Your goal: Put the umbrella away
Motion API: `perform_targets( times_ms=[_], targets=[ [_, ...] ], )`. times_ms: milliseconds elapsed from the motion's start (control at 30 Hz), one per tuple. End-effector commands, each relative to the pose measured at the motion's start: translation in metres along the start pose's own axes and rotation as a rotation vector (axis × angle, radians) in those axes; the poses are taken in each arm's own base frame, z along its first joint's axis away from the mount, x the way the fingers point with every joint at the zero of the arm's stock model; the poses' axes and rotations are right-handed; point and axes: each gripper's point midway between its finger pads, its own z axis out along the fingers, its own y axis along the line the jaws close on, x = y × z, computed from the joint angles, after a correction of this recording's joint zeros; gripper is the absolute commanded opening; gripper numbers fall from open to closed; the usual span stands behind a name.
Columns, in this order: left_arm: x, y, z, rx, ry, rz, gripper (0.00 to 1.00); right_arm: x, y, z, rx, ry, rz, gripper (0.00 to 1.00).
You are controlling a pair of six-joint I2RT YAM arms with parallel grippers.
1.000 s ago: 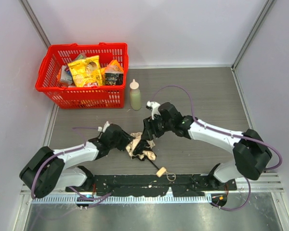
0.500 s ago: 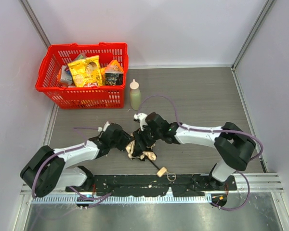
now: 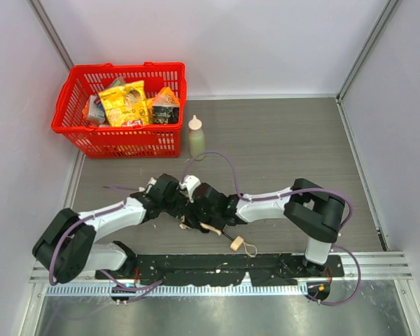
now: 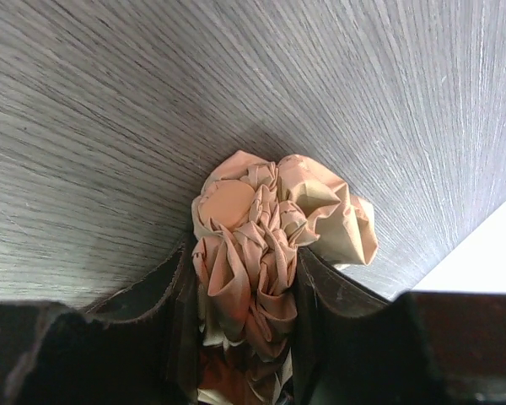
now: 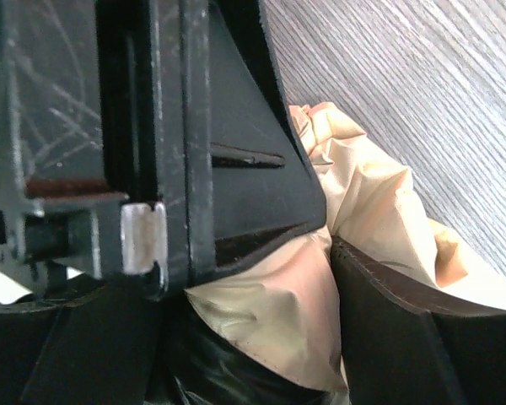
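**Umbrella job: both claws bunched on the fabric end, handle end free**

The umbrella [image 3: 196,225] is lying on the tabletop [image 3: 301,154] close to the front edge, roughly between the two arm bases. The cream fabric is a crumpled wad, not wrapped neatly at all. From the wad the thin black shaft [image 3: 222,236] runs diagonally toward the front edge and over to the right, ending in the pale knob [image 3: 236,243] with its cord loop [image 3: 250,248] just past it. So the long axis goes fabric end back-left, handle end front-right.

The left claw [image 3: 182,212] comes at the wad from the left. On its wrist cam the fingers [image 4: 173,295] are partway closed and squeezing the pleated fabric tight, so that one has a real hold.

The right claw [image 3: 198,215] comes in from the right and sits nearer the shaft. Its jaws stand wide with fabric lying between them, but I honestly can't tell if it's pinching or just straddling.

My read is that the next move hinges on that diagonal. Both claws are crowded almost against each other on the same end, while the knob end lies free on the right arm's side. I'd worry about snagging loose cloth.

Further out, a pale green squeeze bottle [image 3: 196,138] stands well behind. A red basket [image 3: 126,143] of snack packs sits just beside it in the back-left corner.
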Motion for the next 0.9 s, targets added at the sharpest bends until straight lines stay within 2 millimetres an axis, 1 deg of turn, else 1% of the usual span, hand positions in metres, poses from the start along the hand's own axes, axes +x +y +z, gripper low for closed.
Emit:
perform_targets(
  times_ms=[0,33,67,100,133,167,200,233,267,300,333,367,400,433,467,500,533,567,600,633,667,700,733,767,800,833,867],
  targets=[
    [0.027,-0.012,-0.015,0.003,0.137,-0.037,0.0,0.064,-0.026,0.021,0.103,0.139,-0.066,0.77],
    [0.03,-0.013,-0.016,0.007,0.15,-0.036,0.0,0.073,-0.026,0.023,0.097,0.164,-0.071,0.77],
    [0.031,-0.011,-0.015,0.001,0.155,-0.037,0.0,0.082,-0.024,0.023,0.071,0.185,-0.073,0.72],
    [0.032,-0.012,-0.016,0.007,0.161,-0.031,0.0,0.086,-0.02,0.024,0.045,0.193,-0.077,0.66],
    [0.032,-0.012,-0.016,0.008,0.162,-0.028,0.0,0.09,-0.02,0.022,0.037,0.198,-0.068,0.49],
    [0.032,-0.009,-0.016,0.001,0.161,-0.026,0.0,0.091,-0.015,0.021,0.003,0.194,-0.061,0.4],
    [0.031,-0.009,-0.016,0.007,0.16,-0.029,0.0,0.09,-0.013,0.019,-0.008,0.19,-0.051,0.22],
    [0.031,-0.009,-0.017,0.013,0.16,-0.032,0.0,0.091,-0.011,0.019,-0.023,0.191,-0.044,0.13],
    [0.032,-0.011,-0.017,0.022,0.162,-0.036,0.0,0.088,-0.01,0.018,-0.029,0.186,-0.037,0.02],
    [0.032,-0.014,-0.019,0.033,0.167,-0.036,0.0,0.087,-0.01,0.017,-0.028,0.183,-0.031,0.01],
    [0.033,-0.016,-0.02,0.04,0.168,-0.033,0.0,0.082,-0.009,0.016,-0.031,0.168,-0.023,0.01],
    [0.032,-0.02,-0.021,0.055,0.168,-0.024,0.0,0.08,0.001,0.015,-0.084,0.167,-0.009,0.01],
    [0.032,-0.026,-0.022,0.075,0.167,-0.004,0.0,0.071,0.001,0.011,-0.093,0.146,0.023,0.01],
    [0.033,-0.031,-0.023,0.099,0.168,0.016,0.0,0.066,0.009,0.009,-0.146,0.13,0.043,0.01],
    [0.033,-0.037,-0.025,0.128,0.164,0.045,0.0,0.05,0.006,0.004,-0.164,0.086,0.089,0.01],
    [0.032,-0.043,-0.026,0.153,0.158,0.071,0.0,0.043,0.014,-0.001,-0.227,0.07,0.116,0.01],
    [0.03,-0.045,-0.026,0.169,0.148,0.103,0.04,0.029,0.007,-0.006,-0.25,0.018,0.181,0.01],
    [0.029,-0.049,-0.028,0.187,0.135,0.138,0.24,0.019,0.004,-0.013,-0.313,-0.006,0.223,0.01],
    [0.025,-0.05,-0.03,0.194,0.114,0.173,0.41,0.011,0.014,-0.023,-0.394,-0.032,0.263,0.01],
    [0.02,-0.051,-0.031,0.198,0.081,0.208,0.55,0.005,0.006,-0.029,-0.419,-0.045,0.315,0.01],
    [0.016,-0.049,-0.033,0.199,0.057,0.23,0.64,-0.004,0.012,-0.037,-0.474,-0.069,0.32,0.01],
    [0.013,-0.05,-0.035,0.208,0.034,0.256,0.73,-0.012,0.008,-0.043,-0.494,-0.087,0.345,0.01],
    [0.011,-0.05,-0.037,0.215,0.023,0.289,0.85,-0.018,0.01,-0.049,-0.53,-0.101,0.35,0.01],
    [0.01,-0.05,-0.039,0.219,0.02,0.305,0.93,-0.021,0.007,-0.053,-0.54,-0.108,0.377,0.01],
    [0.011,-0.051,-0.04,0.222,0.02,0.316,0.99,-0.029,0.012,-0.059,-0.594,-0.134,0.37,0.01],
    [0.01,-0.05,-0.04,0.22,0.019,0.317,1.0,-0.031,0.006,-0.062,-0.601,-0.138,0.41,0.01],
    [0.011,-0.049,-0.039,0.219,0.022,0.312,1.0,-0.038,0.008,-0.067,-0.635,-0.165,0.412,0.01]
  ],
)
